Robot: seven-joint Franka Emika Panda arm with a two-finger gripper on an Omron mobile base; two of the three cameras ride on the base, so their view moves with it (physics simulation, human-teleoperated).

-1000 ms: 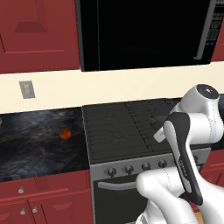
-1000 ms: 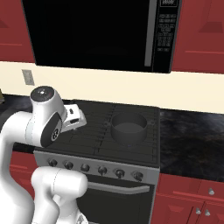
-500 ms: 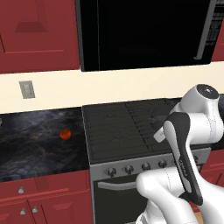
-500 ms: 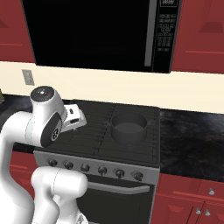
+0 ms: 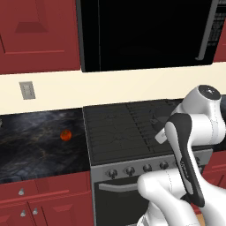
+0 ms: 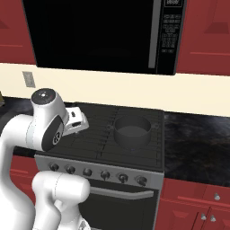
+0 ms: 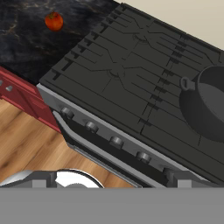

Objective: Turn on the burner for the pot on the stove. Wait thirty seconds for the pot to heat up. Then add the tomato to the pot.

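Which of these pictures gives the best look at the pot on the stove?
The right base view: the pot sits whole and unblocked on the right front part of the stove, its dark inside visible. The hand view cuts the pot off at the picture's edge, showing one handle. In the left base view the robot's arm covers that spot.

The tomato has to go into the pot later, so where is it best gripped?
Grip the tomato across its round middle, coming straight down from above: it sits alone on the dark counter left of the stove, with room around it.
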